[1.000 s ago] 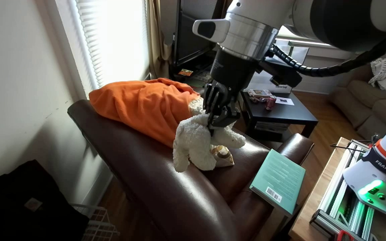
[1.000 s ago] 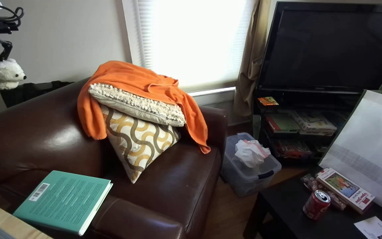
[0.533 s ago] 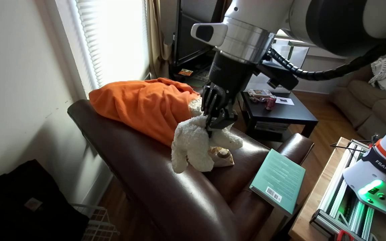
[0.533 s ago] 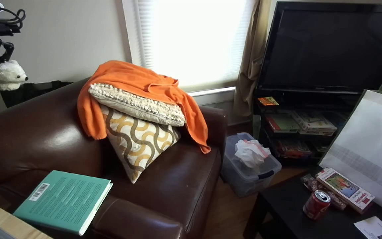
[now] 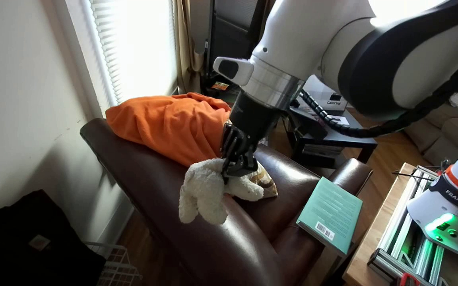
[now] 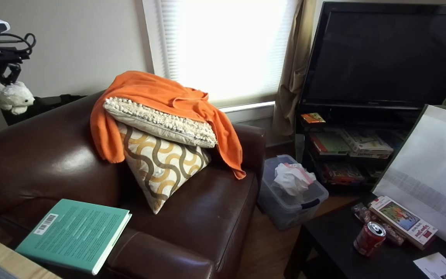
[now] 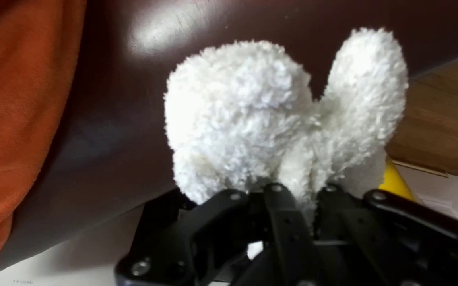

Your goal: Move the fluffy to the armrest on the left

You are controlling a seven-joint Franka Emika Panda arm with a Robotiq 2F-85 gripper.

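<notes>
A dark leather armchair (image 6: 207, 209) dominates the room, its broad, rounded section probably the intended armrest (image 5: 213, 246). Over that armrest, the gripper (image 7: 303, 194) has just come lower, so placing seems near; its jaws press together on the fluffy (image 7: 241, 111), which hangs apparently clear of the armrest.

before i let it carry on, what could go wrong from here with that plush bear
Slip: the white plush bear hangs from the end effector, pinched at its middle, so the soft body might slide out early.
Roll-off: the brown leather beneath is rounded and glossy; once released, the bear could tumble off it.
Snag: the orange blanket lies draped nearby, so a sideways sweep might drag it.
</notes>
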